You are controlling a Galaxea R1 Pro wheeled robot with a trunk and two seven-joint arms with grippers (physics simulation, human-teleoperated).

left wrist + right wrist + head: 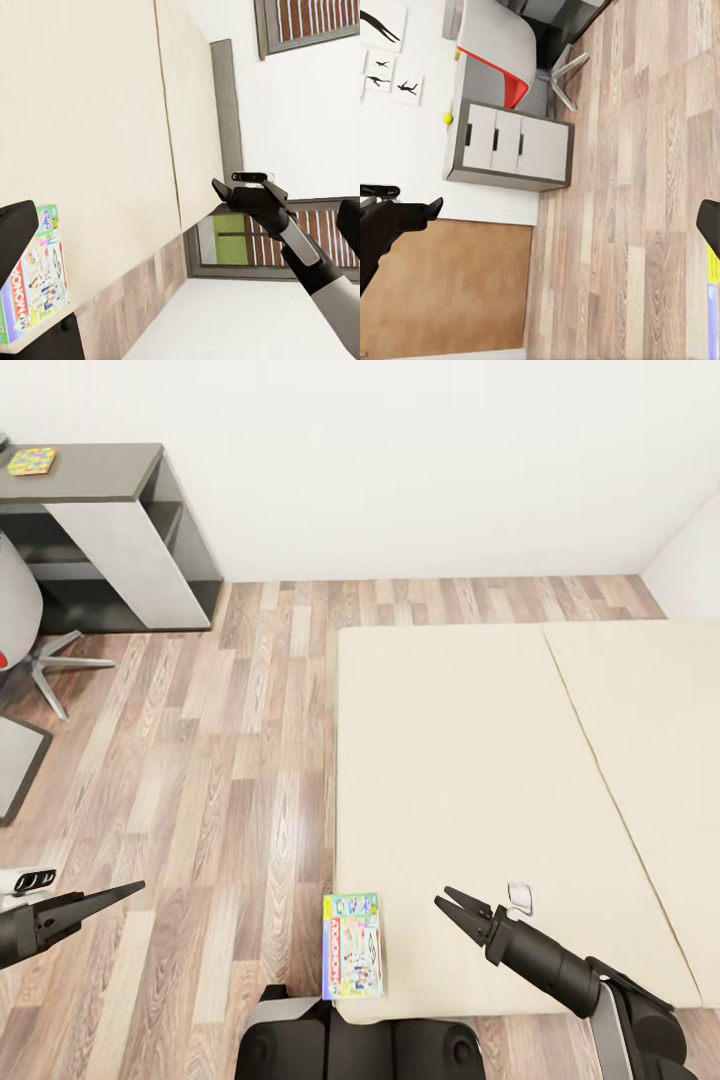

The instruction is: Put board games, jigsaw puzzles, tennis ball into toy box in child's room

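Observation:
A board game [352, 945] with a green-white cover lies flat on the near left corner of the bed [480, 760]; it also shows in the left wrist view [36, 279]. My right gripper [442, 897] hovers open over the mattress just right of the game, holding nothing. Over the floor, left of the bed, my left gripper [135, 887] is open and empty. A jigsaw puzzle [32, 460] rests on the table [100, 472] at the far left. A small yellow tennis ball [448, 118] sits by a drawer unit [510, 146]. The toy box is out of view.
A grey swivel chair [20, 620] with a red patch stands by the dark cabinet with a white door [125, 555]. Wooden floor [200, 760] stretches between the table and the bed. A white wall runs behind. The headboard [225, 112] lies at the bed's far end.

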